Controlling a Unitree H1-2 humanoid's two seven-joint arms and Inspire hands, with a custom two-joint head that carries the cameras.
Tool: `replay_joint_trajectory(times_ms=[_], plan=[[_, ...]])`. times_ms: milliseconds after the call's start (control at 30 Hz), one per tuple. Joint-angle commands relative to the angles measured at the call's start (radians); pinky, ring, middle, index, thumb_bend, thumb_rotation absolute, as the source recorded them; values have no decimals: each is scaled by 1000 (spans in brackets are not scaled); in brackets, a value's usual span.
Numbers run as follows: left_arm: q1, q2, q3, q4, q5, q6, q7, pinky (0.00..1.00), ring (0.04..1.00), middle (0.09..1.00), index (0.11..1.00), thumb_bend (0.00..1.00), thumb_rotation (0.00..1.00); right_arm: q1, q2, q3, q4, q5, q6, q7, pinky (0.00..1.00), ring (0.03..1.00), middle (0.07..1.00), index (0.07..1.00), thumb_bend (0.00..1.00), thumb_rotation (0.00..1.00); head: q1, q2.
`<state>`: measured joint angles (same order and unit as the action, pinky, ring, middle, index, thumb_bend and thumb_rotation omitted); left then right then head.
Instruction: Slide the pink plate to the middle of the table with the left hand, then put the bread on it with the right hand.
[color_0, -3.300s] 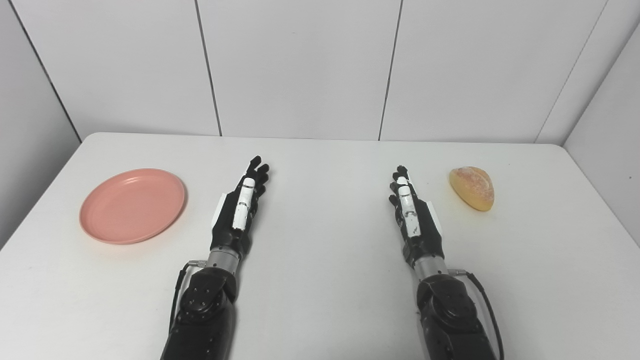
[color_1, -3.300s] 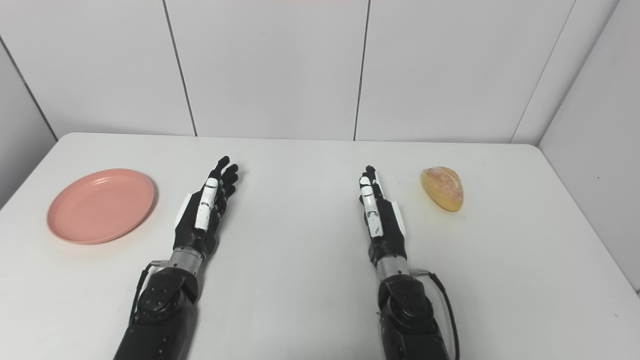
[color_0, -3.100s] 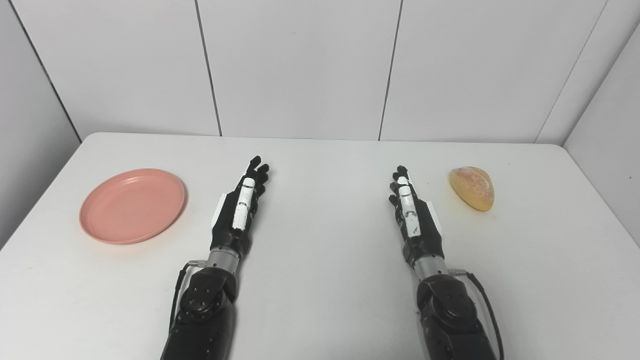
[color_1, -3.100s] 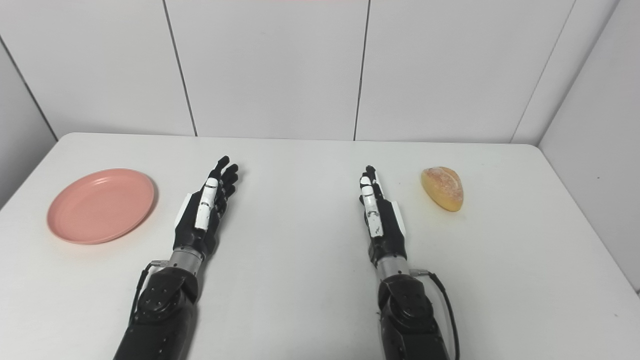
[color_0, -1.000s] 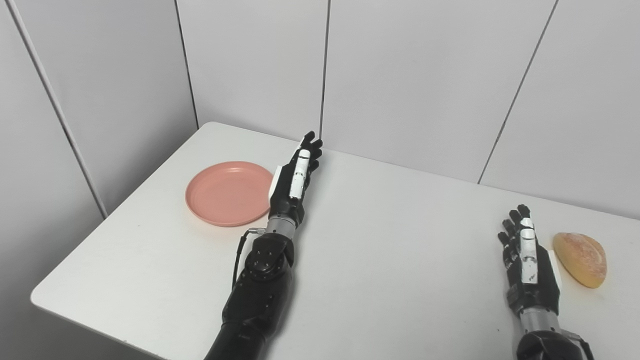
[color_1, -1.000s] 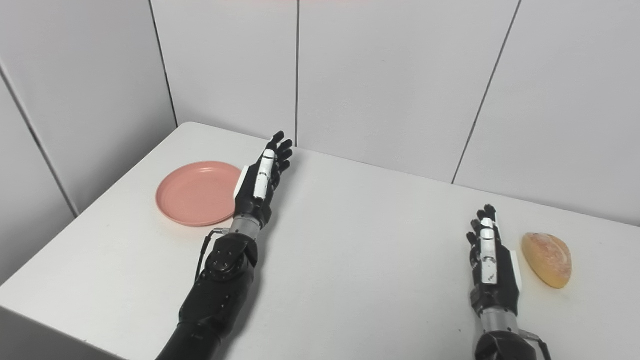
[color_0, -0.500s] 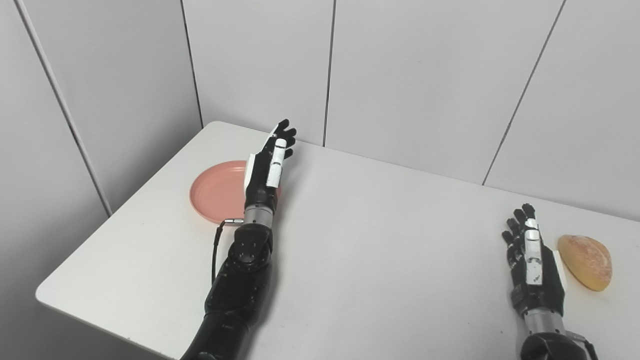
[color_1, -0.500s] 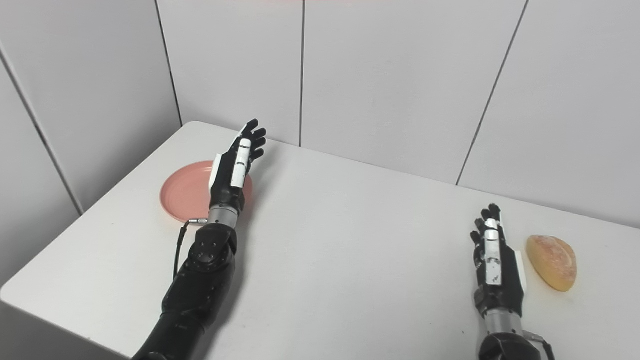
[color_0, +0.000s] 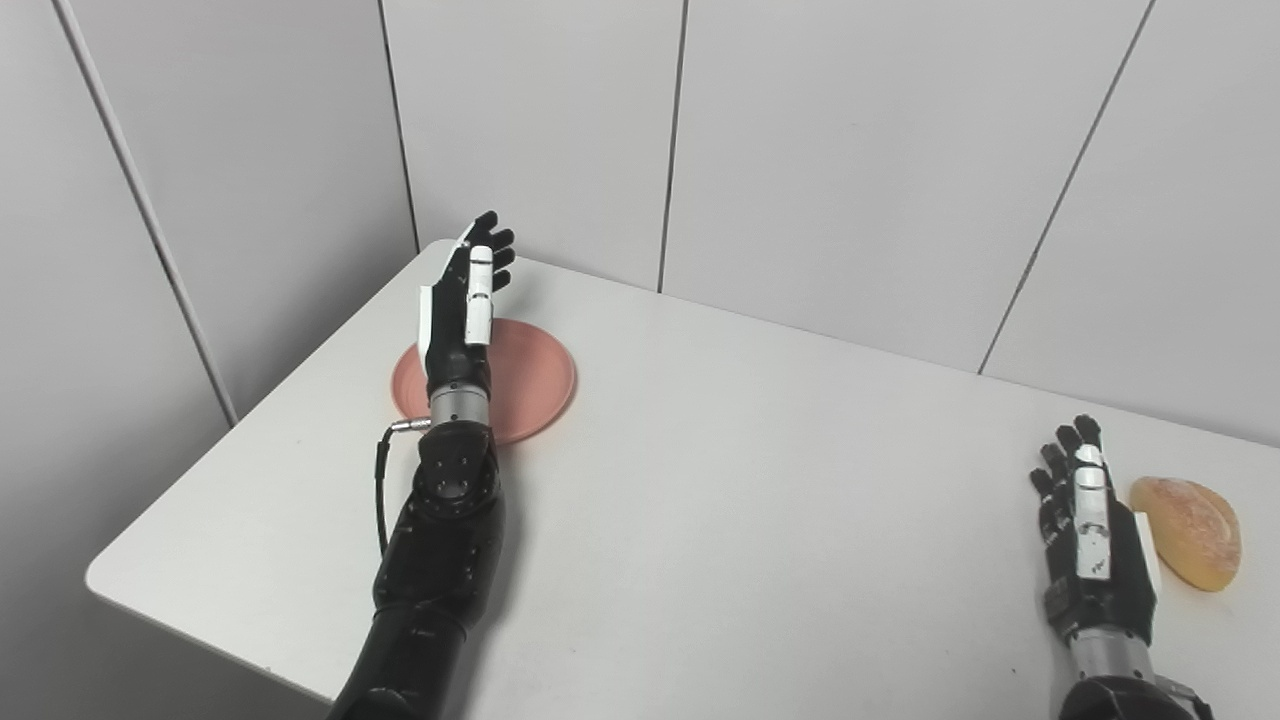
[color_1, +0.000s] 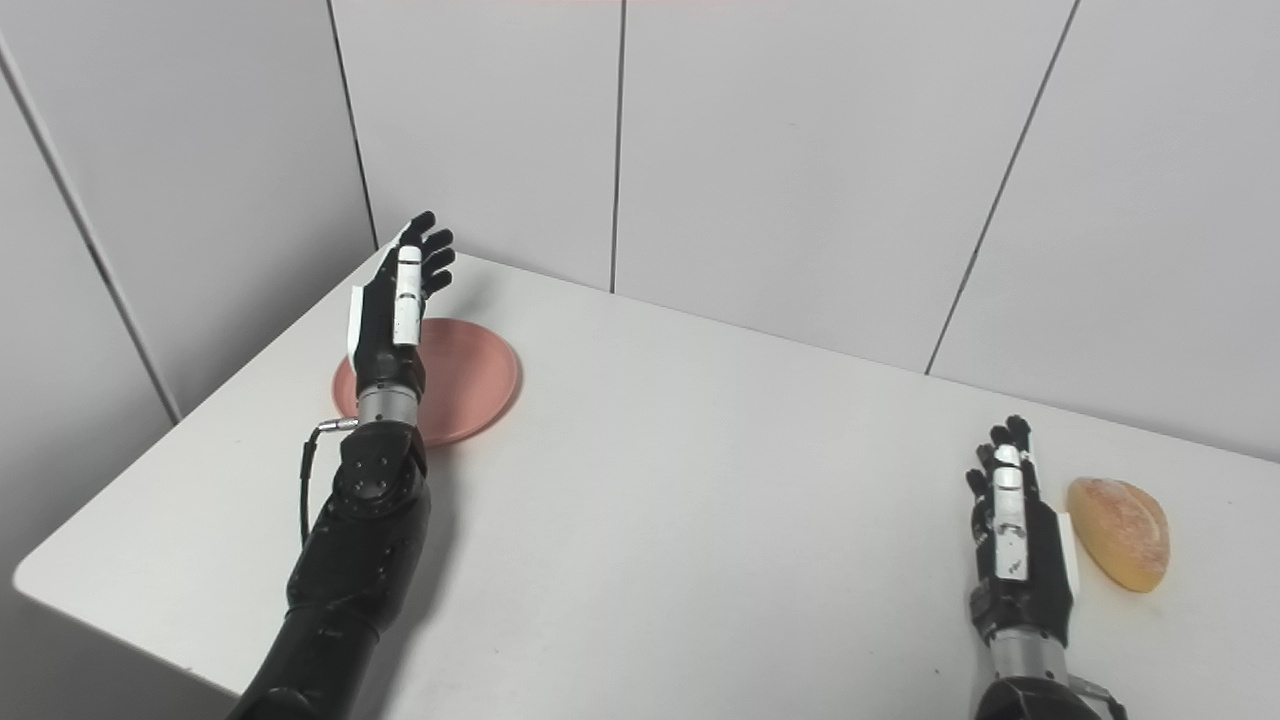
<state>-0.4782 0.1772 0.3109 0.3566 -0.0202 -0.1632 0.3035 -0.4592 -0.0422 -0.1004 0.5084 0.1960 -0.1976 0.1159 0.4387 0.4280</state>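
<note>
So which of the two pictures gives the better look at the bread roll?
The right eye view: there the bread lies well inside the picture, with bare table all round it, beside the open right hand. In the left eye view the same bread sits closer to the picture's right edge, though still whole.

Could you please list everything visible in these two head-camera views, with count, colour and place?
Round pink plate: one, pink, far left part of the table, partly hidden behind the left hand.
Golden bread roll: one, yellow-brown, right edge, beside the right hand.
White table: one, white, carrying both.
Grey wall panels: several, pale grey, behind and left of the table.
Left hand: one, black and white, open, over the plate's left part.
Right hand: one, black and white, open, left of the roll.
</note>
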Motion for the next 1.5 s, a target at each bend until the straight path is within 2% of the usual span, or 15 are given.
replay_joint_trajectory(times_ms=[0,433,733,1133,1333,1467], plan=[[-32,38,11,-23,18,0,21,822,811,809,817,480,1000,6,-8,-8,-13,4,-15,0,1000,1000,1000,1000,641,879,-1,1],[-12,88,50,32,42,14,112,834,799,800,799,485,1000,11,-3,-21,-35,10,8,-13,1000,1000,1000,995,647,826,12,3],[4,108,90,74,-3,15,116,874,844,835,831,475,1000,16,-9,-13,-51,4,17,-10,1000,1000,1000,1000,626,856,14,6],[-13,107,95,213,-1,-47,146,869,841,828,829,490,1000,25,-8,-9,-89,-2,47,-20,1000,1000,1000,998,640,875,19,9],[-16,106,91,254,-13,-34,138,847,829,816,814,488,1000,27,-12,-9,-93,-1,53,-18,1000,1000,1000,999,638,868,21,8],[-16,96,78,244,-21,8,113,838,820,812,811,483,1000,31,-10,-7,-109,-1,63,-20,1000,1000,1000,1000,624,878,21,9]])
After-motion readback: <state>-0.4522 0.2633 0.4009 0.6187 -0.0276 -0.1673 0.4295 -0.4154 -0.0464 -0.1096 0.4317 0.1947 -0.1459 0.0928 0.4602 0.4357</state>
